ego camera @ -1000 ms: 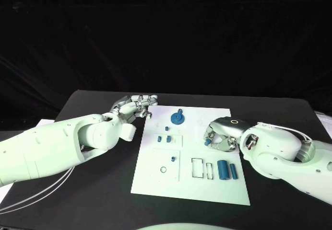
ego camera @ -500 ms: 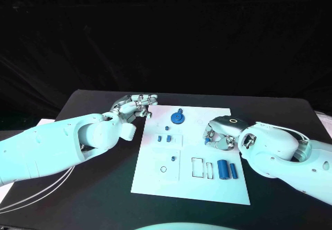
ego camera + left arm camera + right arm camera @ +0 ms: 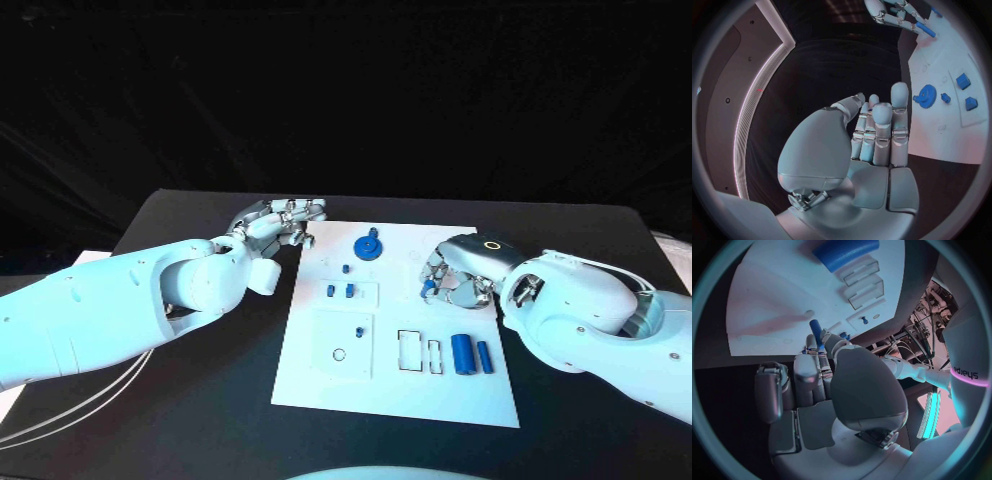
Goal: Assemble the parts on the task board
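White and flat, the board (image 3: 397,340) lies in the middle of your black worktop (image 3: 173,215), its long sides running away from you.

Your right robot hand (image 3: 459,278) hangs over the board's right edge, about halfway up. It pinches a small blue peg (image 3: 816,331) between the thumb and the fingers. In the right wrist view the peg's long axis runs along the fingers, and its free end sticks out past the fingertips toward the board's surface. In the head view only a sliver of blue shows at the fingers (image 3: 430,290).

Your left robot hand (image 3: 277,225) rests over the worktop just beside the board's far left corner. It holds nothing; its fingers (image 3: 882,127) are straight, side by side and pointing toward the board.

On the board, a blue gear (image 3: 369,247) sits near the far edge. Nearer you are two small blue blocks (image 3: 339,291), side by side on the left half. Two blue cylinders (image 3: 472,354) lie close together near the right edge, just beside a pair of rectangular slots (image 3: 421,352); their long axes run along the board's long sides, pointing toward you and away.
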You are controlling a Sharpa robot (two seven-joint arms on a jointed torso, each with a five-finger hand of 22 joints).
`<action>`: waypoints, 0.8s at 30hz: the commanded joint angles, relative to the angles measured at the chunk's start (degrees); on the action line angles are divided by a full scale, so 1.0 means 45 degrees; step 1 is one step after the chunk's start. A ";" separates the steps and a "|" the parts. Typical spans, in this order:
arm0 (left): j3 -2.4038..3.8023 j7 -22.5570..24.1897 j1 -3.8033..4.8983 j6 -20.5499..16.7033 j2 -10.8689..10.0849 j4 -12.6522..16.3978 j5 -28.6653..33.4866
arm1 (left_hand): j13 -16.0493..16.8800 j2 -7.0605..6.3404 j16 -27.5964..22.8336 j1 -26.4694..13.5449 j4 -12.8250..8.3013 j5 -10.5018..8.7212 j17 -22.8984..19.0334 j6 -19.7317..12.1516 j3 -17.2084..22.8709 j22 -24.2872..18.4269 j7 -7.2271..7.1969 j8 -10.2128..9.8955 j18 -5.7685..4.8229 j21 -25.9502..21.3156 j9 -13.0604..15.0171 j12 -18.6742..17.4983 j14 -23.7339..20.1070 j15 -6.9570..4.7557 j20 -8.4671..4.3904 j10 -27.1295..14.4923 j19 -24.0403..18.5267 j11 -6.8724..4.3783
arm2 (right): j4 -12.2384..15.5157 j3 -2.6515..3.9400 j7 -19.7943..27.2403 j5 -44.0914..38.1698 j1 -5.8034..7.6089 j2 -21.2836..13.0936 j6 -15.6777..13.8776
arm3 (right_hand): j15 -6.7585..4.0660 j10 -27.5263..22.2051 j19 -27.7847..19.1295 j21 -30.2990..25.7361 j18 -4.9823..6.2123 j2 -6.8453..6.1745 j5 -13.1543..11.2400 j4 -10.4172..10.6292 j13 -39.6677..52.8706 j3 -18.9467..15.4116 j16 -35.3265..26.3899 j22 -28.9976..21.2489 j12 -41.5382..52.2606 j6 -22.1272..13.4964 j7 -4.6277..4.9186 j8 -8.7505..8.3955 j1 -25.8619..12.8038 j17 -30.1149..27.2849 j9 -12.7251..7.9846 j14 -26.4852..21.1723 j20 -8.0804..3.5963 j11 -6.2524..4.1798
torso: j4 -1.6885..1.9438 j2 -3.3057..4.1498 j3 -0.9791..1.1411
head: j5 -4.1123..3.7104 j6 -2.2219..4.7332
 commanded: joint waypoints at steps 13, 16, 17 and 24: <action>0.0006 0.0089 -0.0016 0.0185 0.0129 -0.0031 0.0039 | 0.0017 0.0109 -0.0052 0.0039 0.0010 -0.0021 -0.0012 -0.0040 -0.0055 -0.0013 0.0033 0.0047 0.0146 -0.0034 -0.0008 0.0067 -0.0113 0.0004 -0.0006 -0.0081 -0.0045 0.0022 | 0.1357 -0.0019 0.0771 0.0795 -0.0423 0.1433 -0.0493 | -0.0038 0.0034 0.0047 0.0065 0.0112 0.0100 0.0070 0.0009 -0.0013 0.0068 0.0071 0.1108 -0.0135 0.0042 0.0088 0.0040 0.0110 0.0005 0.0029 0.0137 -0.0001 0.0056 | 0.0033 0.0007 -0.0021 | 0.0363 -0.0184; 0.0006 0.0086 -0.0018 0.0199 0.0154 -0.0033 0.0039 | 0.0017 0.0109 -0.0052 0.0039 0.0010 -0.0021 -0.0012 -0.0040 -0.0055 -0.0013 0.0033 0.0047 0.0146 -0.0034 -0.0008 0.0067 -0.0113 0.0004 -0.0006 -0.0081 -0.0045 0.0022 | 0.1365 -0.0071 0.0876 0.0811 -0.0634 0.1861 -0.0424 | -0.0033 0.0033 0.0041 0.0059 0.0114 0.0095 0.0076 0.0014 -0.0014 0.0067 0.0073 0.1099 -0.0144 0.0037 0.0097 0.0033 0.0098 0.0005 0.0029 0.0136 0.0001 0.0063 | 0.0047 0.0022 -0.0015 | 0.0482 -0.0263; 0.0006 0.0085 -0.0018 0.0201 0.0159 -0.0031 0.0039 | 0.0017 0.0109 -0.0052 0.0039 0.0010 -0.0021 -0.0012 -0.0040 -0.0055 -0.0013 0.0033 0.0047 0.0146 -0.0034 -0.0008 0.0067 -0.0113 0.0004 -0.0006 -0.0081 -0.0045 0.0022 | 0.1330 -0.0096 0.0910 0.0824 -0.0696 0.1991 -0.0398 | -0.0033 0.0033 0.0038 0.0055 0.0116 0.0095 0.0076 0.0014 -0.0014 0.0067 0.0071 0.1094 -0.0145 0.0036 0.0097 0.0033 0.0098 0.0001 0.0029 0.0136 0.0001 0.0063 | 0.0053 0.0026 -0.0020 | 0.0512 -0.0272; 0.0006 0.0084 -0.0018 0.0201 0.0164 -0.0014 0.0039 | 0.0017 0.0109 -0.0052 0.0039 0.0010 -0.0021 -0.0012 -0.0040 -0.0055 -0.0013 0.0033 0.0047 0.0146 -0.0034 -0.0008 0.0067 -0.0113 0.0004 -0.0006 -0.0081 -0.0045 0.0022 | 0.0921 -0.0243 0.1038 0.0842 -0.1097 0.2668 -0.0121 | -0.0027 0.0029 0.0017 0.0032 0.0124 0.0090 0.0103 0.0004 -0.0015 0.0077 0.0053 0.1061 -0.0165 0.0025 0.0112 0.0019 0.0104 -0.0038 0.0030 0.0129 0.0003 0.0070 | 0.0002 0.0018 -0.0010 | 0.0662 -0.0328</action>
